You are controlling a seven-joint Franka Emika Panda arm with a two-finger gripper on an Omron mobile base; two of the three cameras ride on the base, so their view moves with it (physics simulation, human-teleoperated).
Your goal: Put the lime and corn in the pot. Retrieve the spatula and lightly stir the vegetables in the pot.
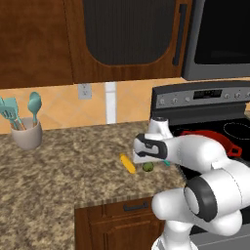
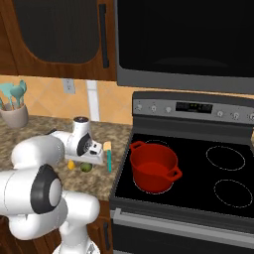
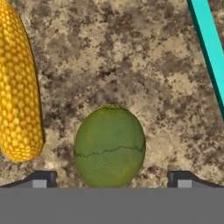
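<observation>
A: Green first: the lime (image 3: 109,146) lies on the speckled granite counter (image 3: 131,65), centred between the two fingertips (image 3: 41,179) in the hand view, one tip to each side and clear of the fruit.

B: So the hand (image 3: 109,183) is spread apart, nothing gripped?

A: Yes. Fingers wide, lime between them, no contact visible. The tips barely rise above the bottom edge, so I cannot tell how far they reach down past the lime.

B: Corn?

A: The corn (image 3: 17,83) lies just beside the lime, on its left in the hand view, long axis running up the frame. From the left base view the corn (image 1: 128,163) and lime (image 1: 148,166) sit near the counter's front edge, close to the stove (image 1: 205,102).

B: Spatula?

A: A teal handle of the spatula (image 3: 210,48) crosses the upper right of the hand view. In the right base view the spatula (image 2: 108,155) lies on the counter with its tan blade pointing toward the wall, between the lime (image 2: 86,167) and the stove.

B: Pot?

A: The red pot (image 2: 153,166) stands on the front left burner, open, nothing visible inside.

B: Other items?

A: A beige cup (image 1: 27,133) holding teal utensils (image 1: 19,110), far left by the wall.
</observation>
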